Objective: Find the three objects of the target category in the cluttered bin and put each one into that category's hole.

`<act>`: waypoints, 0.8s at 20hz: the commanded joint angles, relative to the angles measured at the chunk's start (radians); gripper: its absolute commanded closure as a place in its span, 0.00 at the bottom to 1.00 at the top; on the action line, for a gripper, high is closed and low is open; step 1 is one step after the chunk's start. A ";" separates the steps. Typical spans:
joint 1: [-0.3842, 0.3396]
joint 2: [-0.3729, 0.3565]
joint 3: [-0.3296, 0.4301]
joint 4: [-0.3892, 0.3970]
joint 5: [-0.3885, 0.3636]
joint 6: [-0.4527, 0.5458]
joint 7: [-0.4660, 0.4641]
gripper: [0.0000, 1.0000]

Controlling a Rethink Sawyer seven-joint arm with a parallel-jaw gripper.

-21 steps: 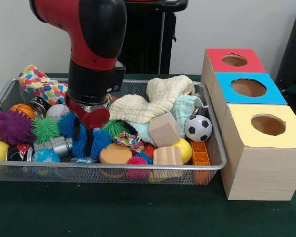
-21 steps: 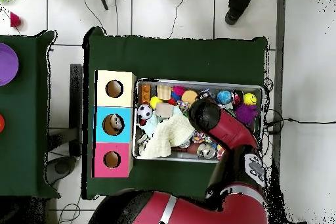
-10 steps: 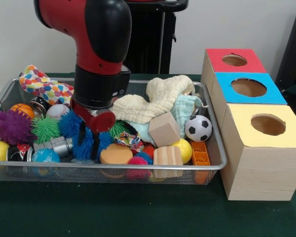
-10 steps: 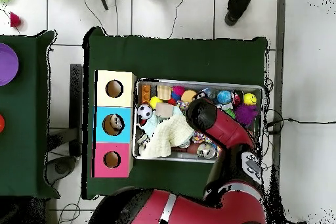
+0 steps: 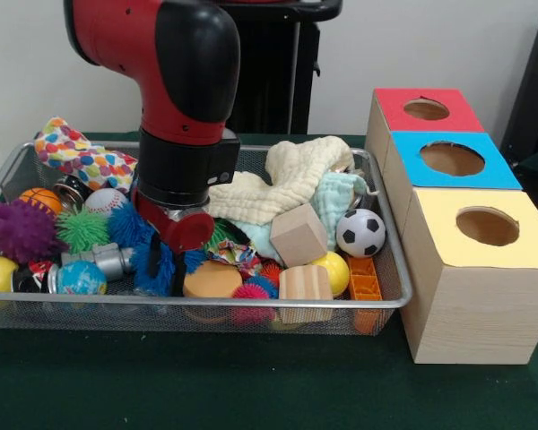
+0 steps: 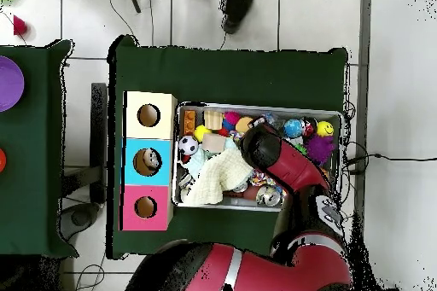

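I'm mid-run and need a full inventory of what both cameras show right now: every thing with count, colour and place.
wire bin: 1, silver mesh, on the green table
boxes with holes: 3, red, blue, yellow, in a row beside the bin
cloths: cream, pale green, polka-dot, at the bin's back
wooden blocks: 2, tan, cube, striped, bin middle
soccer ball: 1, black-white, by the boxes' end
spiky balls: purple, green, blue, far end from the boxes
globe ball: 1, blue, front edge
orange disc: 1, front edge
person's shoes: dark, on the floor beyond the table
gripper: 1, down in the blue spiky ball
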 commanded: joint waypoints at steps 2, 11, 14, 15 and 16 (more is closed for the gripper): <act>-0.028 0.024 0.136 0.021 0.005 -0.036 0.159 0.00; -0.036 0.044 0.145 -0.001 -0.007 -0.072 0.152 0.00; -0.036 0.065 0.137 -0.016 -0.015 -0.108 0.152 0.00; -0.036 0.072 0.135 -0.022 -0.016 -0.119 0.151 0.00; -0.036 0.079 0.132 -0.029 -0.016 -0.124 0.150 0.00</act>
